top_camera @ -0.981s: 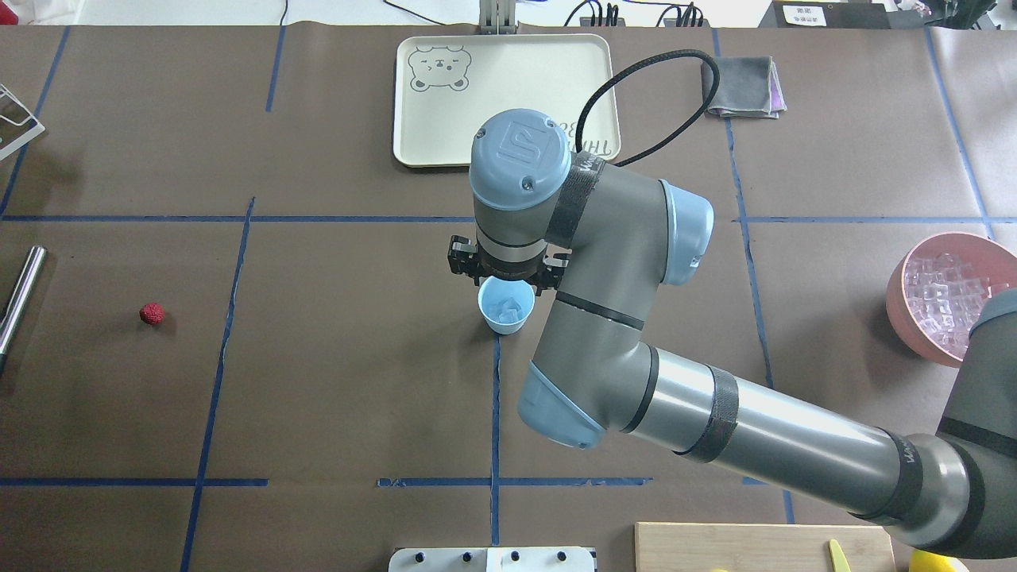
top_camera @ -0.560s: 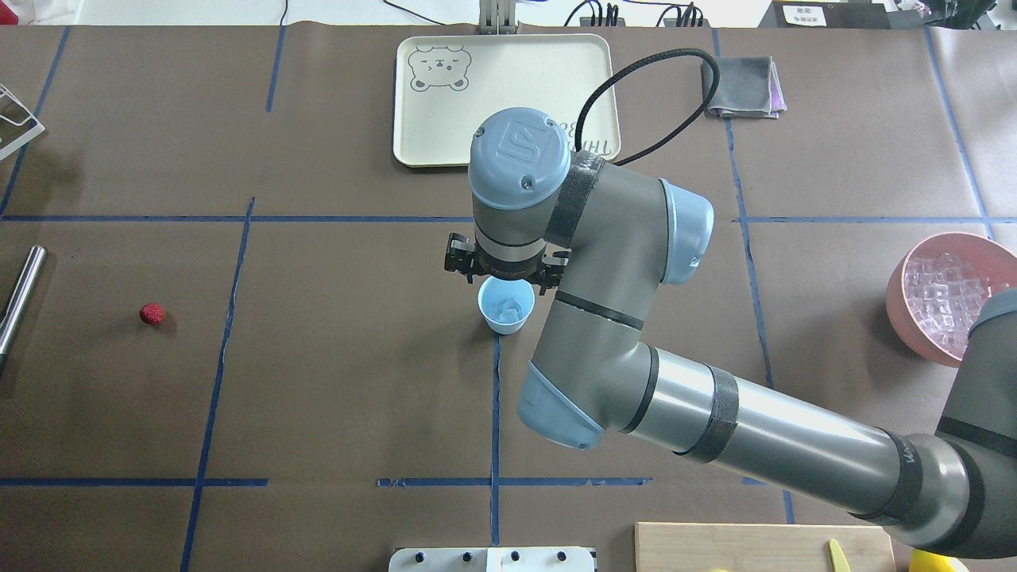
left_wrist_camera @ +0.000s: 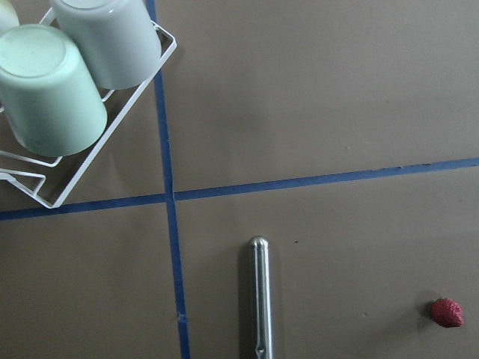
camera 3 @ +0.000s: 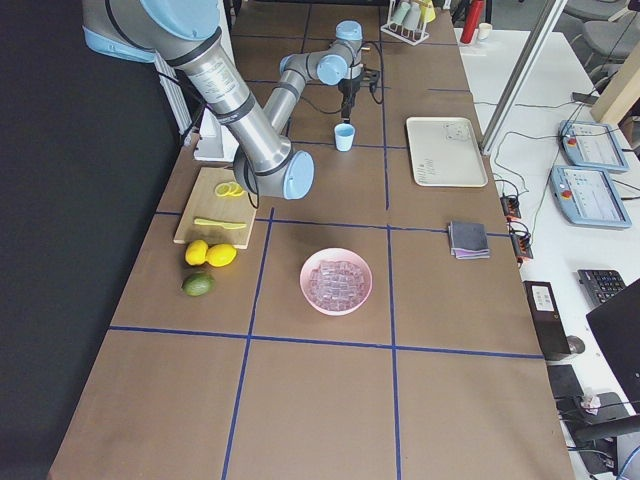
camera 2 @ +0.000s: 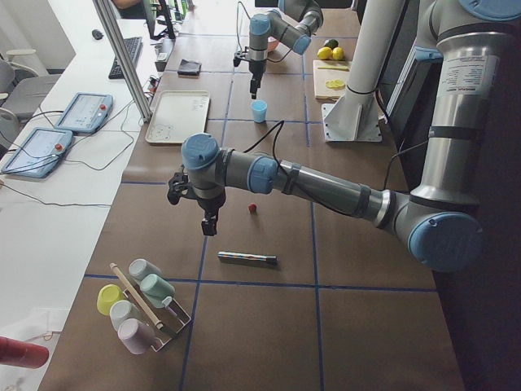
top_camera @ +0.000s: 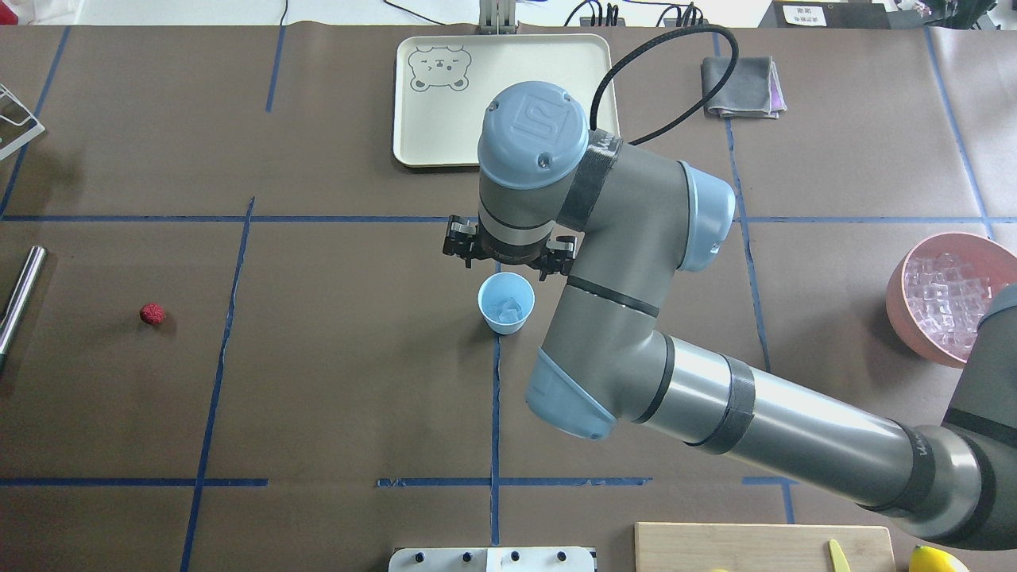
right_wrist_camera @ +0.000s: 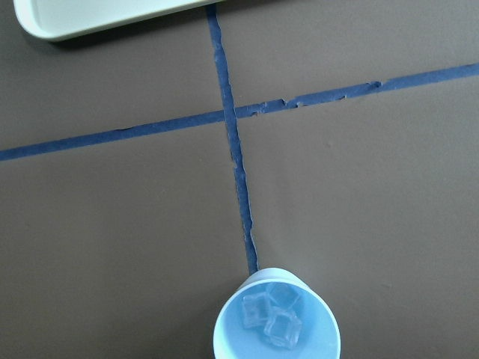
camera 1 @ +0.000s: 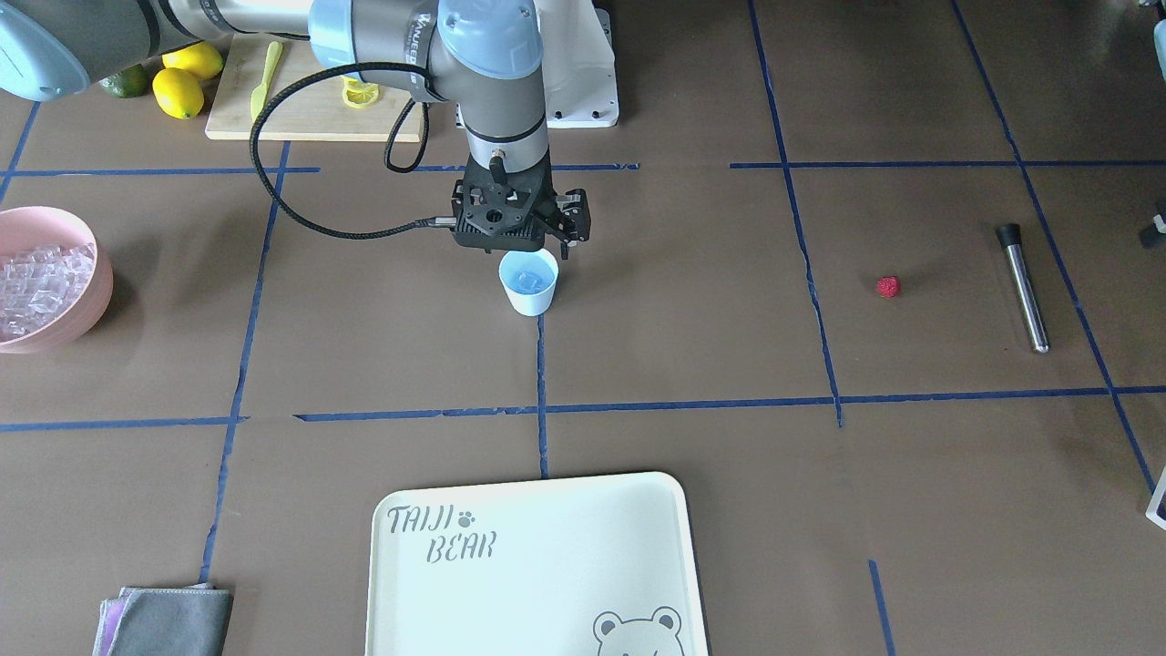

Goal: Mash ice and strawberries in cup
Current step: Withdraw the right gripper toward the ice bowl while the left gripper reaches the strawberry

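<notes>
The brown desk, marked off with blue tape lines, fills the overhead view. The right arm comes in from the lower right of that frame and ends near its centre. There the right hand hangs just above the cup and a little toward the top of the frame. Its black fingers show at both sides of the wrist, spread wide open, and nothing shows in its grip. In the left-side view the left hand hovers over the desk at centre left. It looks too small there to judge its opening.

A cream tray lies at top centre. A pink bowl heaped with ice sits at the right edge. The light-blue cup stands upright at the centre with a few ice cubes inside. A metal rod lies at the far left. The strawberry sits on the bare desk near the rod, well apart from the cup.
</notes>
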Tool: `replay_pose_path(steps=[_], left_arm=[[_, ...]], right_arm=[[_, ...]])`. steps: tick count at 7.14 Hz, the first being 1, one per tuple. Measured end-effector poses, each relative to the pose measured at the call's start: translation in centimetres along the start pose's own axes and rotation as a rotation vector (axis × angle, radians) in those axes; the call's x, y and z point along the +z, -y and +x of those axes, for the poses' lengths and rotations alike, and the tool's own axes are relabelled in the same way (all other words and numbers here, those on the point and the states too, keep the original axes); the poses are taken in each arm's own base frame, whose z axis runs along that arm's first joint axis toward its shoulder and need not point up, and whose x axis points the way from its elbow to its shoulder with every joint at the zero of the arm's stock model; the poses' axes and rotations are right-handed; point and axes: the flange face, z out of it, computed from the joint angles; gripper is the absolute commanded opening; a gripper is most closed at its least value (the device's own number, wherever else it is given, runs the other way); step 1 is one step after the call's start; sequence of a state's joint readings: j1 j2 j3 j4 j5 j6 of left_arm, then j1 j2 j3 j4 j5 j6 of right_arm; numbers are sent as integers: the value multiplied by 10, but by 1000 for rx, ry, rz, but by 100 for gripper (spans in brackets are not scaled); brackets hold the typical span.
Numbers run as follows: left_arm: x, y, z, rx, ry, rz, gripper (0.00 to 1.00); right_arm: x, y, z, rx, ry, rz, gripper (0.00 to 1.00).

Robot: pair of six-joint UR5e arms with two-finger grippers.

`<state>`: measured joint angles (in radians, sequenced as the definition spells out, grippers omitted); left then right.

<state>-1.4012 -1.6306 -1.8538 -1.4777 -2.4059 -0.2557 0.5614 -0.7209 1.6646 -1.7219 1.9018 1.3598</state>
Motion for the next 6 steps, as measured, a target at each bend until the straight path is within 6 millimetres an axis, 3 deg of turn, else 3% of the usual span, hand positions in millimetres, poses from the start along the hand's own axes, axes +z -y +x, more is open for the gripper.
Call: replay_pose_path(steps=[2,5,6], left_arm=[[26,-27,73,-70,-5,8,100],[112,-60,133,-132,-1,99,100],[137,-64,139,-142,-10,119,100]], right_arm=[[-15,25,19,4,10,-8,100],[-25,40,56,-21,16,-14,100],[-30,44,87,-49,14,-1,100]])
